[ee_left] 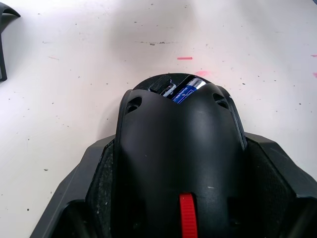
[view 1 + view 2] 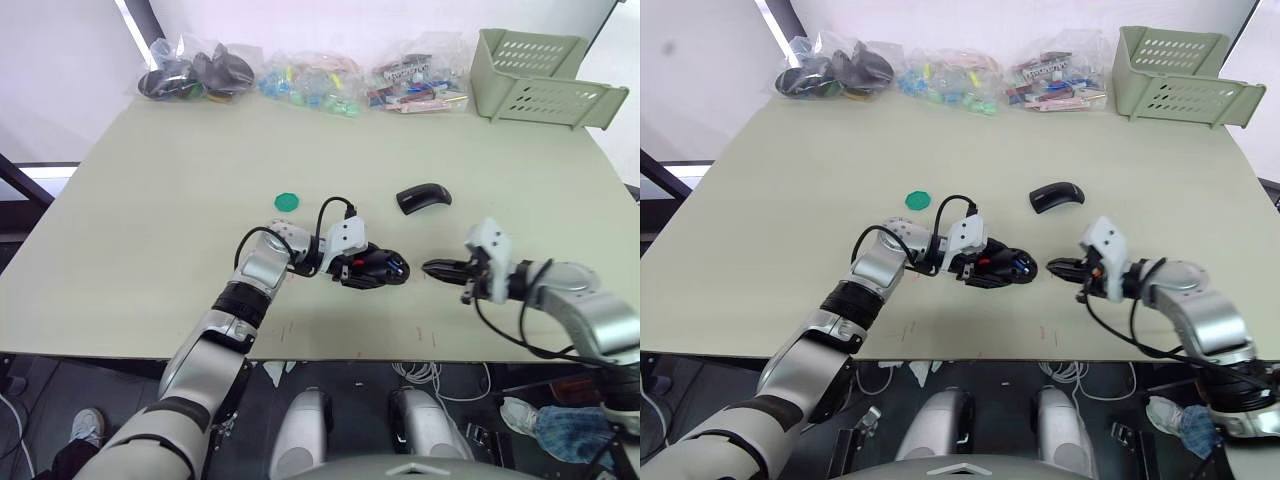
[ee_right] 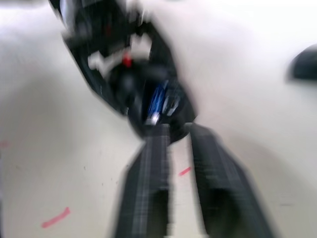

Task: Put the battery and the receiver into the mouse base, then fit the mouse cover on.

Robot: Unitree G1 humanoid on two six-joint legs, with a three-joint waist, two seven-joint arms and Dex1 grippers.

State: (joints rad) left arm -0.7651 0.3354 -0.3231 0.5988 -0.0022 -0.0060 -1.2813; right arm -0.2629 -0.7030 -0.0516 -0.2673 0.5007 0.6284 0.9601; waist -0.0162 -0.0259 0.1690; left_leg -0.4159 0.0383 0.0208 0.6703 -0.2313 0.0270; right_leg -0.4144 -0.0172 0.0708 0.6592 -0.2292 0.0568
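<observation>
The black mouse base [image 1: 178, 148], red wheel at its front, lies near the table's front edge with my left gripper [image 2: 362, 268] shut on its sides. In its open rear bay lies the blue battery [image 1: 187, 90], silver end showing. The receiver cannot be made out. My right gripper [image 2: 432, 268] hovers just right of the base, pointing at its battery end, fingers [image 3: 153, 163] slightly open with nothing between them. The mouse cover [image 2: 423, 198], a glossy black shell, rests on the table behind the two grippers, touched by neither.
A green disc [image 2: 287, 201] lies behind the left arm. Clear bags of parts [image 2: 310, 78] line the back edge, and a pale green basket [image 2: 540, 75] stands at the back right. The table's front edge [image 2: 330, 350] is close.
</observation>
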